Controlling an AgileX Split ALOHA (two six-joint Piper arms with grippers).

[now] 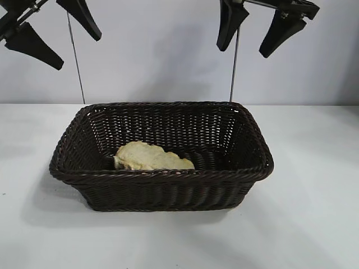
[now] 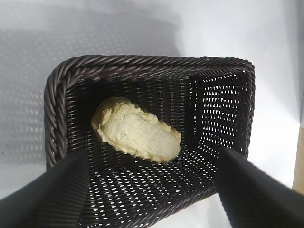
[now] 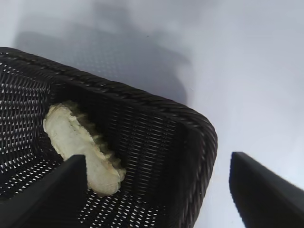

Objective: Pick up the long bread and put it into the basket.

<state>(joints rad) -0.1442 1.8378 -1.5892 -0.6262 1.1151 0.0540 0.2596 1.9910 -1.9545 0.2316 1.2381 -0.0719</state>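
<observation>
You had the long bread [image 1: 151, 157] lying inside the basket [image 1: 168, 179], on its floor toward the left end and close against the near wall, with its pale cream underside turned up. In the right wrist view a ridged edge of the loaf [image 3: 78, 142] showed along one side, pressed near the basket's [image 3: 190, 133] woven wall. The left wrist view looked straight down into the basket [image 2: 142, 64] and showed the loaf [image 2: 137, 133] resting at a slant across the weave, touching nothing but the basket.

The basket sat on the white tabletop [image 1: 314, 224], roughly at its middle, a little nearer the far edge.

Your left gripper [image 1: 53, 31] hung high above the basket's left end, its fingers spread apart and holding nothing. Your right gripper [image 1: 263, 28] hung high above the basket's right end, past the far rim, its fingers likewise spread wide and empty. Both were well apart from the loaf and from the basket's braided rim.
</observation>
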